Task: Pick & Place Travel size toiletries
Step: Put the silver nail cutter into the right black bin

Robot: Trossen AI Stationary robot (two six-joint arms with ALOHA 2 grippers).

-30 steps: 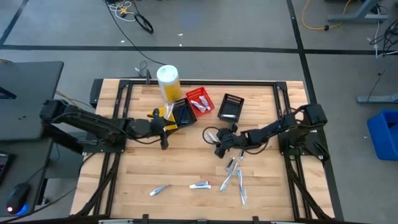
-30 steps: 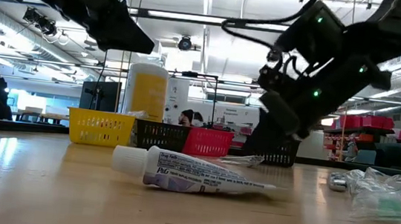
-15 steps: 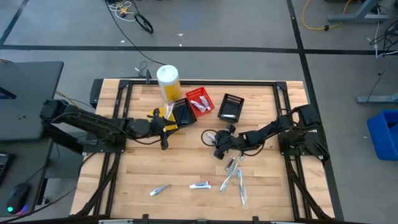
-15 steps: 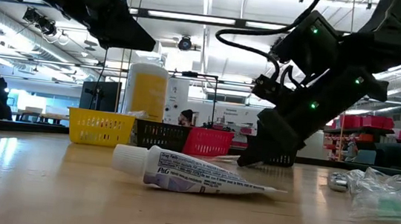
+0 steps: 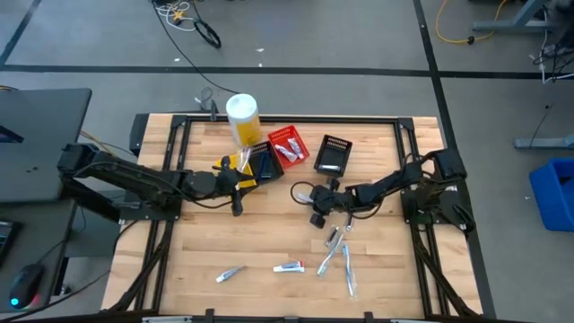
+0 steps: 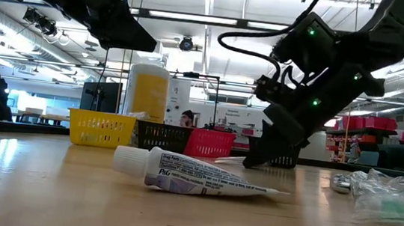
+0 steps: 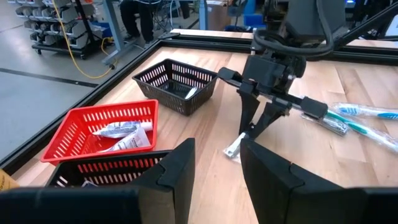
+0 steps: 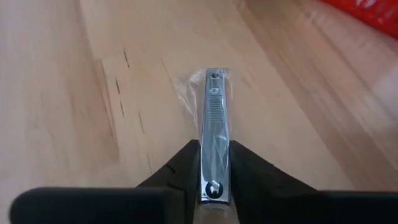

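Observation:
A silvery nail clipper (image 8: 213,124) in a clear wrap lies flat on the wood table. My right gripper (image 8: 213,182) is down at it, near the table's middle (image 5: 316,218), with its fingers closed against the clipper's sides. My left gripper (image 7: 214,168) hangs open and empty above the yellow basket (image 5: 235,165) and the black basket (image 5: 265,161). A white tube (image 6: 195,176) lies on its side near the front. Toothbrushes (image 5: 339,256) lie in a loose pile to the right of it. My right gripper pinches the nail clipper's two long edges near its closer end (image 8: 213,168) between its two fingers. The fingers slant down from the table's right side and lie along the clipper. The clipper lies flat on the table in its wrap.
A red basket (image 5: 287,145) with white tubes and a second black basket (image 5: 332,154) stand at the back. The yellow canister (image 5: 242,117) is behind them. Another small tube (image 5: 230,274) lies near the front edge. People show in the room beyond.
My right gripper has come down, and its fingertips now stand at the tabletop by the clipper.

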